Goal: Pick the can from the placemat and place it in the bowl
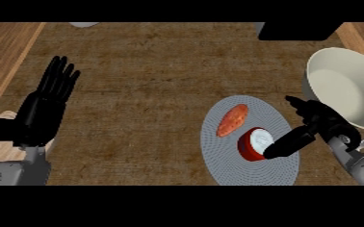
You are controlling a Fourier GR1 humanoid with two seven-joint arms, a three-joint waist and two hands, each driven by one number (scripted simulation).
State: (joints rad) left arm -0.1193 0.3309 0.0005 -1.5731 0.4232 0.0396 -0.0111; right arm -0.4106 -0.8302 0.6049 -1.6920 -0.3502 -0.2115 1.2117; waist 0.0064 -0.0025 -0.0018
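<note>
On placemat (pixel 245 170): can (pixel 253 144), sweet potato beside; right hand (pixel 313 118) fingers seemingly touching can, apart; bowl (pixel 334 84) near.

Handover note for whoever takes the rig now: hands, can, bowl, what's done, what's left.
Right robot hand: over the right side of the placemat, thumb against the can, fingers not closed round it. No grasp yet.
Left robot hand: open, fingers up, resting at the left edge.
Can: red, standing upright on the grey round placemat, white end facing up. An orange sweet potato lies beside it on the placemat, apart from it.
Bowl: cream, at the right edge of the counter, past the placemat; nothing visible inside.
Done: right hand has reached the can.
Left: grasp, lift, carry to the bowl, release.
</note>
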